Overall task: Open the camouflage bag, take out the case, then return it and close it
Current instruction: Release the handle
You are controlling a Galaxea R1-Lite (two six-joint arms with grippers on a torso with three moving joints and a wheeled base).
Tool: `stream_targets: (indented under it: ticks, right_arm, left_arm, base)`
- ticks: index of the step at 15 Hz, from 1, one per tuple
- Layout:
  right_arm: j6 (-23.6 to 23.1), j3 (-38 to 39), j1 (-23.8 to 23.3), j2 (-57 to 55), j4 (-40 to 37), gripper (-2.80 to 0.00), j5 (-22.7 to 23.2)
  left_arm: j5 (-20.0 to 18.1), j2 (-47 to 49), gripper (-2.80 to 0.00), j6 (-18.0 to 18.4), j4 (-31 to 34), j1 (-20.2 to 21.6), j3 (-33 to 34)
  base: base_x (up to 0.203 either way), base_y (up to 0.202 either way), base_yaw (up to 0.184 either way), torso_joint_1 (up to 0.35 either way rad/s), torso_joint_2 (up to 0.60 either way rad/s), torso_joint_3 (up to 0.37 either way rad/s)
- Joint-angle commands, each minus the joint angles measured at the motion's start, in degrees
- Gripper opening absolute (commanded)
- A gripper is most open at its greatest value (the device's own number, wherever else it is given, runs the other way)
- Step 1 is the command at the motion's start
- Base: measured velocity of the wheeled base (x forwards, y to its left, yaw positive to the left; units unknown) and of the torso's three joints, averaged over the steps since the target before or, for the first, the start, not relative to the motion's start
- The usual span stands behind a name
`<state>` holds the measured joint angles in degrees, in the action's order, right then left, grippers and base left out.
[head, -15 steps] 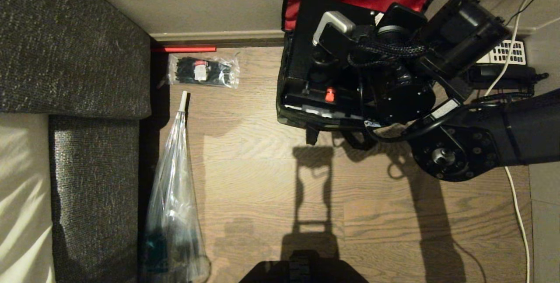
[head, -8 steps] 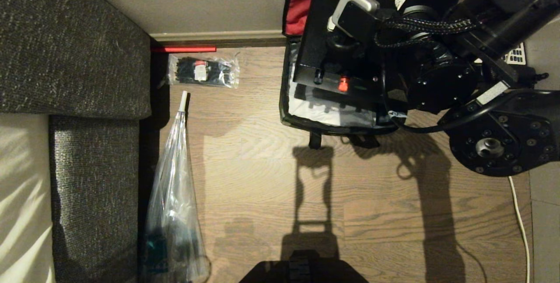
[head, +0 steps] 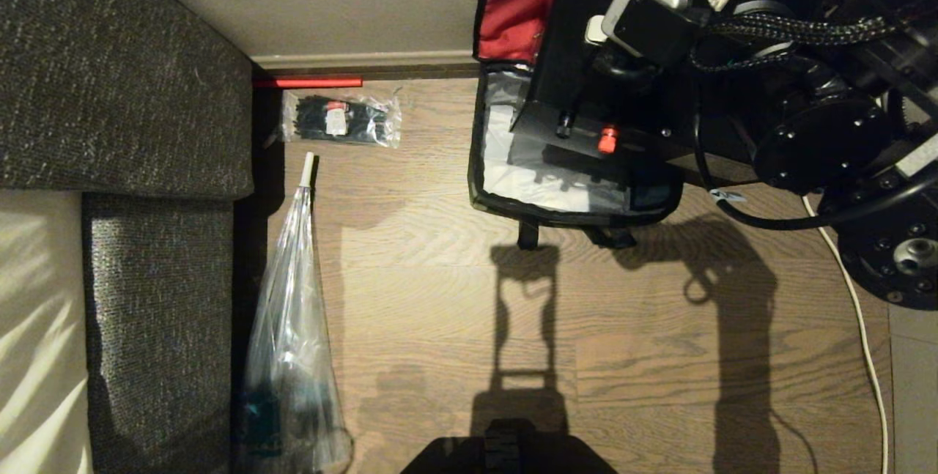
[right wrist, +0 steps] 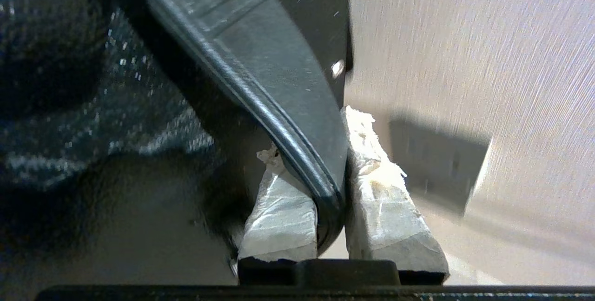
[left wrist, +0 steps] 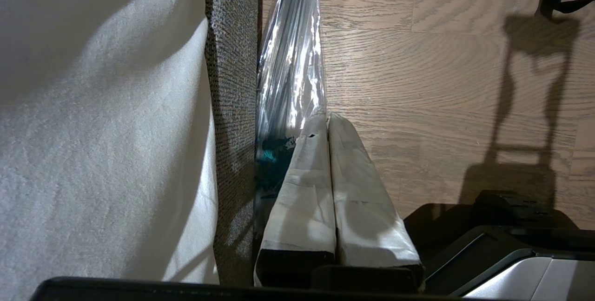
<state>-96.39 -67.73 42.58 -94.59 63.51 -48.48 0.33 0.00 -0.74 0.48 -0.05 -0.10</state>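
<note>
- Two grippers show, one idle and one at work; nearest the robot's base, the left gripper (left wrist: pixel 329 122) hangs beside the dark woven sofa (left wrist: pixel 232 59), its tape-wrapped white fingers (left wrist: pixel 307 184) pressed together with nothing between them.
- Just past those fingertips, a long clear plastic sleeve (head: pixel 289 357) lies on the pale wood-grain floor (head: pixel 440 291) along the sofa's edge.
- Farther out by the skirting, a clear packet of black cable ties (head: pixel 341 119) lies flat, with a thin red strip (head: pixel 308 82) just beyond it.
- On the right, the boxy camouflage fabric bag (head: pixel 571 214) stands open on the floor against the wall, its grey-white inner floor showing and its red-lined lid (head: pixel 513 5) leaning back.
- Above the bag's opening, the flat rigid black case (head: pixel 579 34) is tilted, its edge with the small red latch button (head: pixel 607 140) facing the robot.
- Clamped on the case's black handle (right wrist: pixel 279 105), the right gripper (right wrist: pixel 332 189) has a frayed white pad on each side of it; the head view hides all but one white fingertip behind the wrist.
</note>
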Motion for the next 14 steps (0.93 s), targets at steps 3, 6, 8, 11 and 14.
stream_targets:
  ticks: [3, 6, 8, 11, 14]
  right_arm:
    - [-0.29, 4.05, -1.71, 5.45, -0.16, -2.8, -4.15]
    - [-0.26, 7.0, -4.47, 7.97, -0.08, -2.8, -4.16]
    - [-0.36, 8.58, -6.77, 9.58, -0.21, -2.8, -4.08]
    - [-0.14, 10.12, -10.1, 11.31, -0.28, -2.8, -3.99]
    - [0.33, 11.48, -14.1, 12.57, -0.11, -2.8, -3.91]
  left_arm:
    - [0.02, -0.07, -2.8, -0.05, -0.05, 0.05, 0.01]
    - [0.02, 0.0, -2.8, -0.04, -0.05, 0.04, 0.01]
    - [0.02, -0.07, -2.8, -0.05, -0.05, -0.02, 0.01]
    - [0.02, -0.04, -2.8, -0.05, -0.05, 0.01, 0.01]
    - [0.02, 0.0, -2.8, -0.05, -0.05, 0.03, 0.01]
  base:
    - [0.0, 0.0, 0.0, 0.0, 0.0, 0.0]
    - [0.0, 0.0, 0.0, 0.0, 0.0, 0.0]
    - [0.0, 0.0, 0.0, 0.0, 0.0, 0.0]
    - [0.0, 0.0, 0.0, 0.0, 0.0, 0.0]
    - [0.0, 0.0, 0.0, 0.0, 0.0, 0.0]
